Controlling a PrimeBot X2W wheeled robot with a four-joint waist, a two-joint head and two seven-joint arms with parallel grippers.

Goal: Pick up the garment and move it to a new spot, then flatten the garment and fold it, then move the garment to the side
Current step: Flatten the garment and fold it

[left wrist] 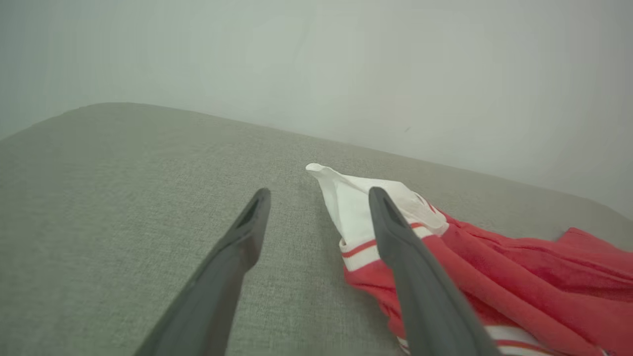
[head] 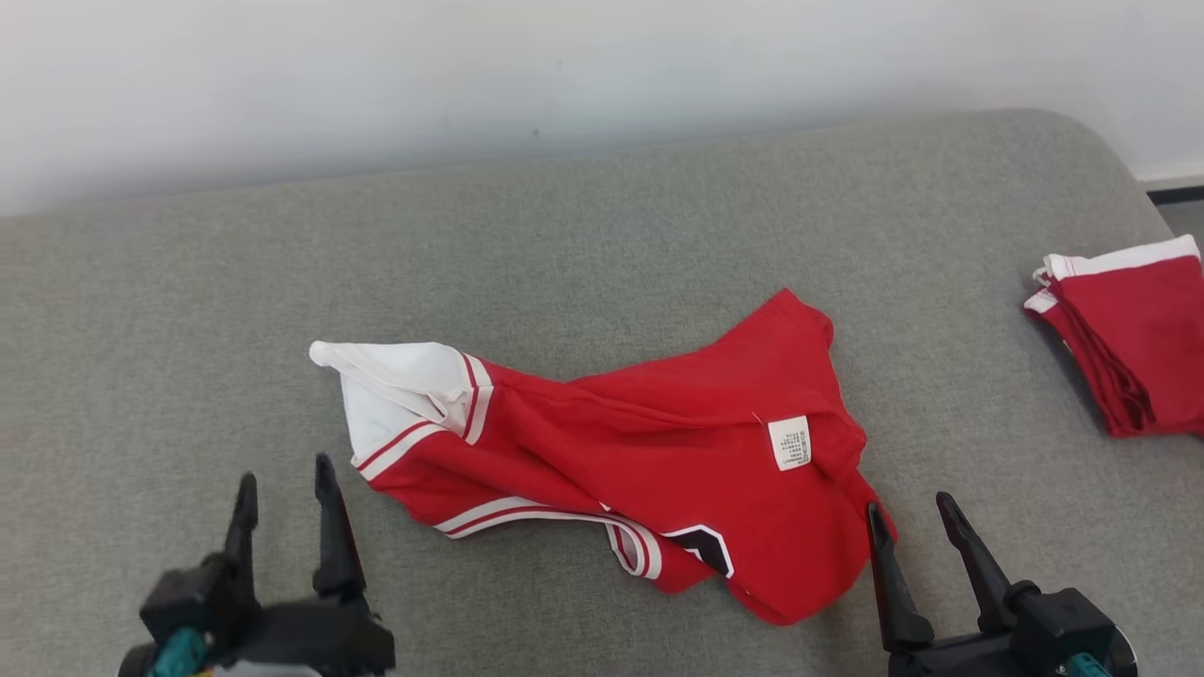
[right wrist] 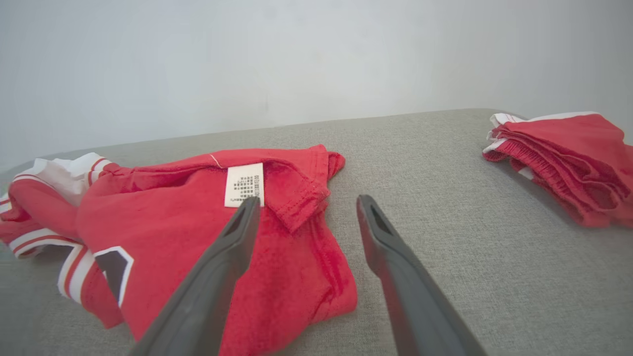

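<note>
Both claws, left [head: 285,470] and right [head: 910,503], hang released beside the crumpled red jersey [head: 640,442] mid-bench [head: 564,263]. It looks light and limp, so I'd pinch the white sleeve [head: 395,385] and the hem corner [head: 790,583].

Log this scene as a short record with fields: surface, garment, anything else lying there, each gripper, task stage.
surface: grey cushion, pale wall behind it
item: red garment with white trim, crumpled and unfolded, mid-cushion
label: white care label facing up on the red garment
other: folded red pile at the cushion's right edge, apart from the red garment
left arm: left gripper open, empty, fingers beside the white end
right arm: right gripper open, empty, at the near right edge
task stage: red garment not yet grasped
</note>
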